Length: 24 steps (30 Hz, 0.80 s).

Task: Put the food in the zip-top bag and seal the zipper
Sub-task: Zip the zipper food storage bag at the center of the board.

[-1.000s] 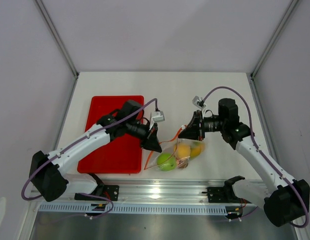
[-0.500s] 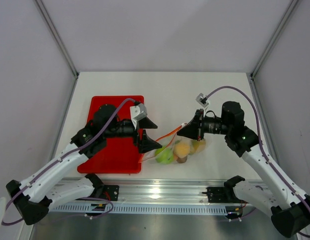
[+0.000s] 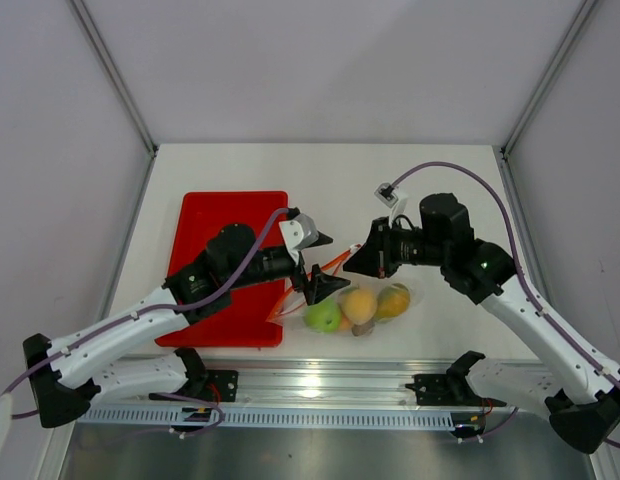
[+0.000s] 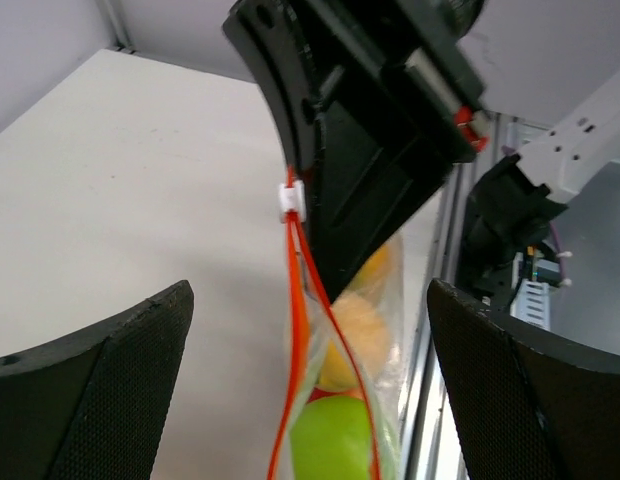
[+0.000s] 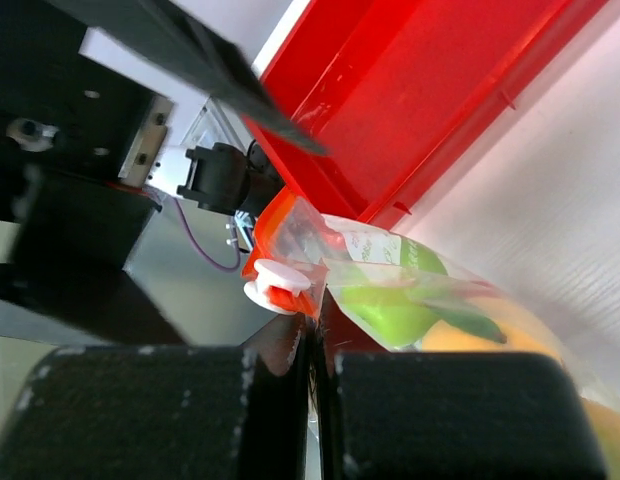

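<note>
The zip-top bag (image 3: pixel 358 303) hangs slack with its bottom on the table. Through it show the food: a green apple (image 3: pixel 323 316), an orange ball (image 3: pixel 359 304) and a yellow fruit (image 3: pixel 393 300). My right gripper (image 3: pixel 354 264) is shut on the bag's top corner, just under the white slider (image 5: pixel 280 283). The zipper (image 4: pixel 293 300) runs down from the slider (image 4: pixel 293 203), its two orange strips parted lower down. My left gripper (image 3: pixel 326 262) is open, one finger (image 4: pixel 100 385) on each side of the zipper and neither touching it. The green apple (image 4: pixel 335 440) sits low between them.
A red tray (image 3: pixel 225 215) lies left of the bag, under the left arm. The table's front rail (image 3: pixel 320 385) runs just past the bag. Both grippers are close together above the bag.
My left gripper let go of the bag's edge and opened wide. It drew back left, then came forward to straddle the zipper. The right gripper shifted slightly left, still holding the bag.
</note>
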### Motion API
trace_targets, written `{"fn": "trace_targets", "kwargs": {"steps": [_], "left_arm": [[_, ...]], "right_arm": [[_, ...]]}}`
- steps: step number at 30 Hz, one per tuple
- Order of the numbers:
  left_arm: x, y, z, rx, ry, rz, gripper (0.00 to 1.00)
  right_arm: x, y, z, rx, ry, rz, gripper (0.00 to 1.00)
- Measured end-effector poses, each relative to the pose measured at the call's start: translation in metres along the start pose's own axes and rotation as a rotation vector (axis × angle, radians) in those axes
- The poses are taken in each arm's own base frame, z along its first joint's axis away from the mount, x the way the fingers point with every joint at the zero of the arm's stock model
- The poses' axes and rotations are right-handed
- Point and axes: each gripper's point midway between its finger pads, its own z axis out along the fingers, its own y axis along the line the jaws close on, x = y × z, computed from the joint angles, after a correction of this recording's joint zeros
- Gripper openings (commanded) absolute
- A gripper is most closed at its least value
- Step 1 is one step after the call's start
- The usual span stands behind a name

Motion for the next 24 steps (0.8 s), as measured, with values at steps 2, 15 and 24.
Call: {"fn": "trace_targets", "kwargs": {"steps": [2, 15, 24], "left_arm": [[0.004, 0.005, 0.003, -0.024, 0.012, 0.011, 1.0], [0.037, 0.003, 0.011, 0.011, 0.132, 0.042, 0.68], [0.07, -0.003, 0.006, 0.038, 0.222, 0.001, 0.4]], "right_arm": [[-0.002, 0.006, 0.0, 0.016, 0.01, 0.004, 0.0], [0.005, 0.013, 0.002, 0.083, 0.046, 0.045, 0.0], [0.007, 0.007, 0.001, 0.13, 0.041, 0.106, 0.0]]}}
